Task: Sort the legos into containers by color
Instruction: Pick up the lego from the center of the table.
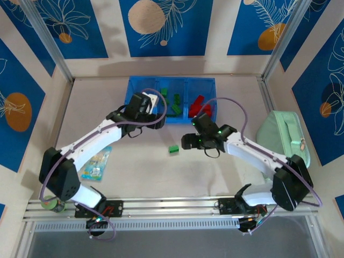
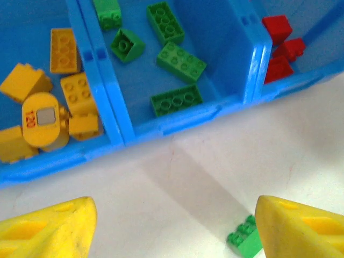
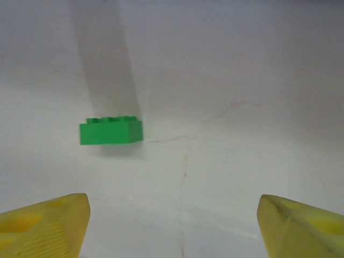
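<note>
A rounded yellow plastic piece marked "120" in red lies with about five studded yellow bricks in the left compartment of the translucent blue three-part plastic tray; the middle compartment holds five green bricks, the right one three red bricks. The left gripper hangs at the tray's near wall, yellow fingers spread, nothing between them. The right gripper likewise stands wide and empty above the pale tabletop, where one small green studded brick lies flat, apart from the tray.

Pale table, blue containers at back, 1 green lego, mint pouch, colourful packet
</note>
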